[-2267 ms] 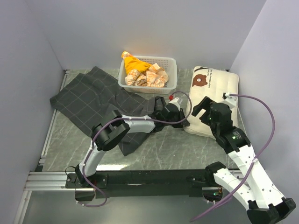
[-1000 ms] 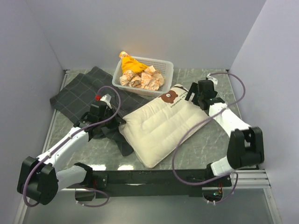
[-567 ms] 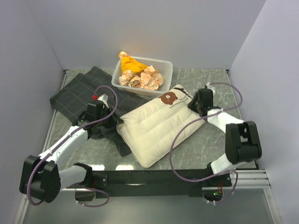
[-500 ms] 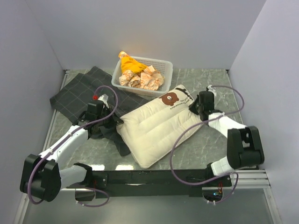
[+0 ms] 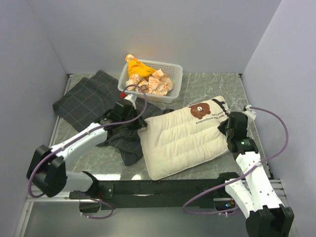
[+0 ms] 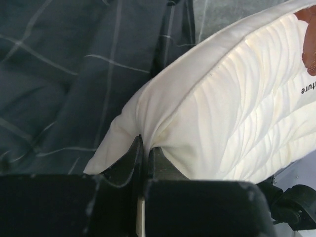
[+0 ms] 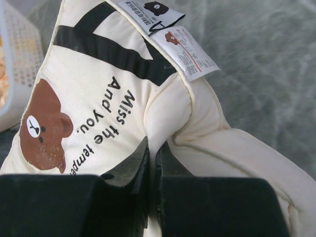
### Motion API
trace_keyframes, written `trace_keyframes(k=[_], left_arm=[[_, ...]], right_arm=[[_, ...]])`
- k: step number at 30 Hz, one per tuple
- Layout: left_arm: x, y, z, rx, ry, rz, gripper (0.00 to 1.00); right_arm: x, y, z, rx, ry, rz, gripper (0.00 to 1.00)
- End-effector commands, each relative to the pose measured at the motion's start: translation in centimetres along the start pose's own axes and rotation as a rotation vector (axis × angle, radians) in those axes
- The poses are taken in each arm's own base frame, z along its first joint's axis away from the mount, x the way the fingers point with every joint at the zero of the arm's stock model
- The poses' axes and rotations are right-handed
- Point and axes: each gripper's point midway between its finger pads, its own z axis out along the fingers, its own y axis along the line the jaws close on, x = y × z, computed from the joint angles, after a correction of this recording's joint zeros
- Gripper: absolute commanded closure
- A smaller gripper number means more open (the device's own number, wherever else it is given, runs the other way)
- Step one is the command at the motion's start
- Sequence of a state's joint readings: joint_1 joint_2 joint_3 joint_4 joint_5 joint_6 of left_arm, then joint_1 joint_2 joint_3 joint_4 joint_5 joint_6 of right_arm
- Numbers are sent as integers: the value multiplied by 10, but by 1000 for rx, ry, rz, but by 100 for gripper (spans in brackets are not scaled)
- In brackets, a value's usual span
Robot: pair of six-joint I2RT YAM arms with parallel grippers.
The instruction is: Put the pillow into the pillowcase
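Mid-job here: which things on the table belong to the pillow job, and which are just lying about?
Job: pillow; pillowcase; left gripper, shut on the pillow's corner; right gripper, shut on its bear end.
Lying about: white basket; crumpled cloths inside it.

Soft matt quilted cloth — pillow (image 5: 182,145); matt woven fabric — pillowcase (image 5: 84,98); white plastic basket (image 5: 177,79).
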State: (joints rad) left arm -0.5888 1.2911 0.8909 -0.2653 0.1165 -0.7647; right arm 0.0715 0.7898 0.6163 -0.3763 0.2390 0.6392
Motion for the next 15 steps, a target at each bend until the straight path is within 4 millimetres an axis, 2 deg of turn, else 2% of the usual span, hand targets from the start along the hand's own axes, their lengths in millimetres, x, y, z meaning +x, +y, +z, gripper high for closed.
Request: trace_keyframes(k=[1, 2, 3, 4, 6, 7, 8, 9, 10, 11, 12, 13, 14, 15], left_arm=[[-28, -83, 25, 166, -68, 20, 99], [-21, -95, 32, 181, -42, 40, 99], [-29, -110, 37, 202, -48, 48, 99], [-20, -106, 58, 177, -11, 48, 99], [-22, -125, 69, 232, 13, 63, 98], [-16, -123, 83, 223, 40, 64, 97], [-16, -125, 86, 224, 44, 78, 96], [-22, -131, 87, 234, 34, 85, 89], [-22, -131, 90, 228, 35, 92, 84], [-25, -131, 88, 224, 27, 104, 78], [-30, -130, 86, 209, 11, 111, 60], [-35, -131, 81, 208, -4, 123, 48], [-40, -129, 78, 199, -20, 126, 34], [-41, -125, 74, 182, -20, 126, 30]], right_arm=[[-14, 3, -17, 16, 7, -8, 93], [-16, 5, -19, 5, 4, -4, 92], [-18, 8, -21, -13, -3, -2, 78], [-19, 8, -22, -15, -7, -1, 65], [-22, 5, -25, -4, -16, -17, 34], [-23, 7, -27, -18, -18, -32, 30], [-22, 17, -30, -70, -5, -41, 26], [-22, 23, -33, -112, -2, -71, 21], [-18, 32, -34, -161, 17, -84, 19], [-12, 49, -39, -246, 43, -109, 19], [-6, 57, -40, -282, 61, -129, 18], [-2, 66, -42, -316, 71, -153, 16], [10, 83, -49, -365, 81, -215, 15], [19, 90, -50, -376, 91, -251, 13]])
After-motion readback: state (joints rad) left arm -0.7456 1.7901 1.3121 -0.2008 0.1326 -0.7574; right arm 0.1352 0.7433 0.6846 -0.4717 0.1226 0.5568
